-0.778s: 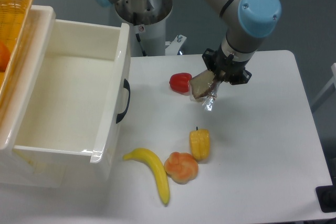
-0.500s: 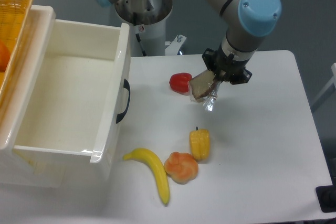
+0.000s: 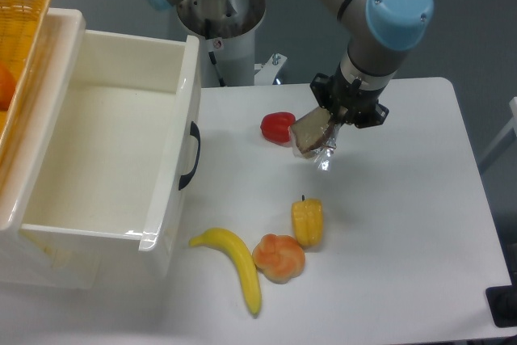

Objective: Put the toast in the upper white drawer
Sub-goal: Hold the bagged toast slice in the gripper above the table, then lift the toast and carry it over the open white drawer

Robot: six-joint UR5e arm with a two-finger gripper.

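The black two-finger gripper [image 3: 333, 121] is holding the flat light-brown toast slice in shiny clear wrap [image 3: 311, 136], jaws clamping it. The toast is hanging tilted above the white worktop [image 3: 404, 216], just beside a red pepper [image 3: 278, 127], well apart from the open glossy white plastic drawer with a black curved handle [image 3: 179, 151].

My toast [image 3: 310, 132] looks matt and crumbly, with a scrap of shiny clear wrap [image 3: 325, 156]. The drawer [image 3: 166, 191] is glossy white plastic. The tabletop [image 3: 404, 224] is smooth matt white. The basket [image 3: 20, 18] is woven yellow wicker.
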